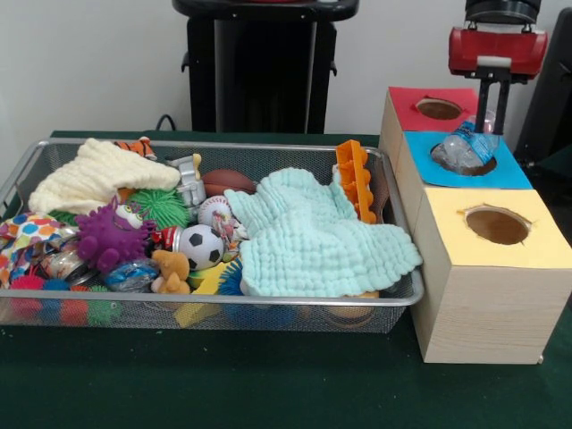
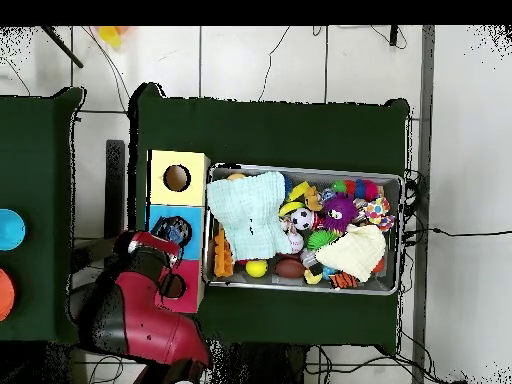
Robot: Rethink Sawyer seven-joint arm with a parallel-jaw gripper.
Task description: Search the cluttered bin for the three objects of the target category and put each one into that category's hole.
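The step in hand looks like a delivery: the red and black Sawyer gripper [image 1: 493, 100] hangs over the round hole in the blue top of the pale wooden box [image 1: 465, 159], and a crushed clear plastic bottle with a blue label [image 1: 466, 147] sits tilted in that hole, part in and part above the rim. The black fingers [image 1: 483, 96] reach down on either side of the bottle's upper end. They pinch it, and the bottle holds open the gap between them.

By judgement, the next move calls for making sure the bottle is free and drops through, then lifting straight up and crossing to the basket for another object of the same kind.

To one side of the fingers, the red-topped box's hole [image 1: 438, 108] shows nothing in it; to the other side, the yellow-topped box's hole [image 1: 497, 225] likewise.

Well away from the fingers, the wide silver wire-mesh basket [image 1: 223, 314] is crowded: a pale green waffle cloth [image 1: 313, 237], a cream knitted cloth [image 1: 98, 174], a purple spiky toy [image 1: 109, 236], a small black and white football [image 1: 201, 246], a brown toy rugby ball [image 1: 229, 181], an orange plastic piece [image 1: 355, 179] and a small tan bear [image 1: 170, 271]. No second bottle shows; one may lie under the cloths.
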